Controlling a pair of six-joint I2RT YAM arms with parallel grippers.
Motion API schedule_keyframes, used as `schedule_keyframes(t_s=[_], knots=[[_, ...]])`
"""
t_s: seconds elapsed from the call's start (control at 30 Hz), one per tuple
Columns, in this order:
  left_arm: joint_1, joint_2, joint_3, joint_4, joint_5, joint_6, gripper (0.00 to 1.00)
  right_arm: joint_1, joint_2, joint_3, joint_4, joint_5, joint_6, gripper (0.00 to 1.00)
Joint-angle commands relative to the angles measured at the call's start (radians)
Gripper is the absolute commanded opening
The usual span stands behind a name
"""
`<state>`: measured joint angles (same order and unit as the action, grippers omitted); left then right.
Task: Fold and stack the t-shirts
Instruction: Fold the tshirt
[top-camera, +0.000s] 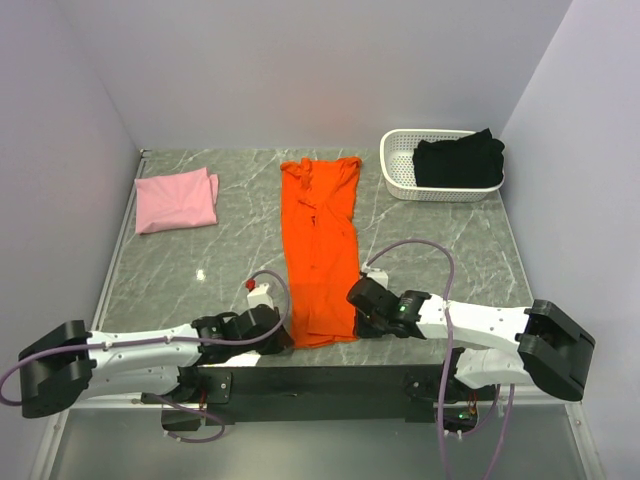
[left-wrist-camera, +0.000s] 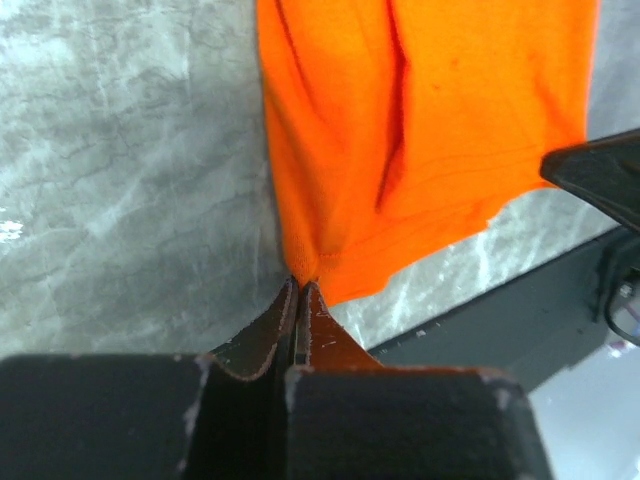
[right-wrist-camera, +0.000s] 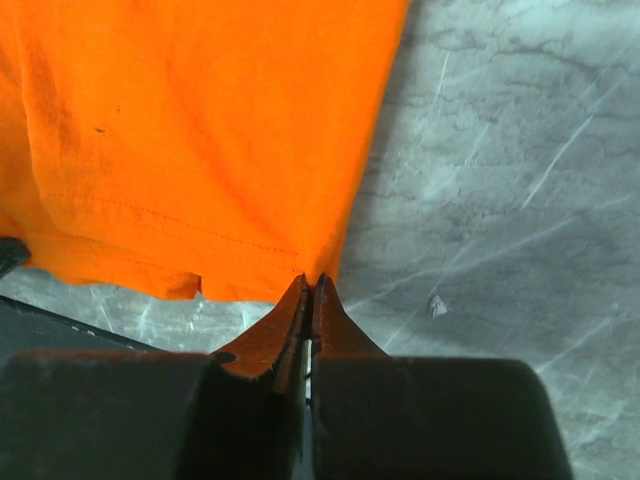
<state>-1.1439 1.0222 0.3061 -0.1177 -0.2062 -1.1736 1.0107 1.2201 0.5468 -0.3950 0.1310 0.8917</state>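
Grey marble desk (top-camera: 240, 240) from above: the orange t-shirt (top-camera: 322, 250) lies flat mid-desk, its long axis running away from the arms and its hem nearest them. Left wrist: the left claw (left-wrist-camera: 300, 288) pinches the hem's left corner. Right wrist: the right claw (right-wrist-camera: 310, 284) likewise grips the right corner, and the cloth stretches ahead.

You have 3 views. The top external view looks down from above and behind the arm bases, facing the far edge of the desk (top-camera: 240, 250), and covers it from near edge to far corners.

The left wrist view sits close behind the left gripper (left-wrist-camera: 300, 286), facing the orange t-shirt (left-wrist-camera: 420, 130) at its near-left corner. The right wrist view sits equally close behind the right gripper (right-wrist-camera: 310, 282), facing the near-right corner.

All 3 views share the shirt's hem along the near edge.
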Motion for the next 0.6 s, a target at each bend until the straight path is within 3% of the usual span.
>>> schedule_keyframes(t_s=[0.0, 0.37, 0.57], knots=[[-0.01, -0.068, -0.022, 0.001, 0.042, -0.015, 0.0, 0.019, -0.008, 0.05, -0.041, 0.006, -0.008, 0.0], [-0.091, -0.226, -0.058, -0.026, 0.08, -0.147, 0.0, 0.115, -0.059, 0.062, -0.126, -0.031, 0.044, 0.0], [-0.111, -0.312, -0.021, -0.063, -0.074, -0.179, 0.0, 0.123, -0.108, 0.116, -0.162, 0.016, 0.041, 0.0]])
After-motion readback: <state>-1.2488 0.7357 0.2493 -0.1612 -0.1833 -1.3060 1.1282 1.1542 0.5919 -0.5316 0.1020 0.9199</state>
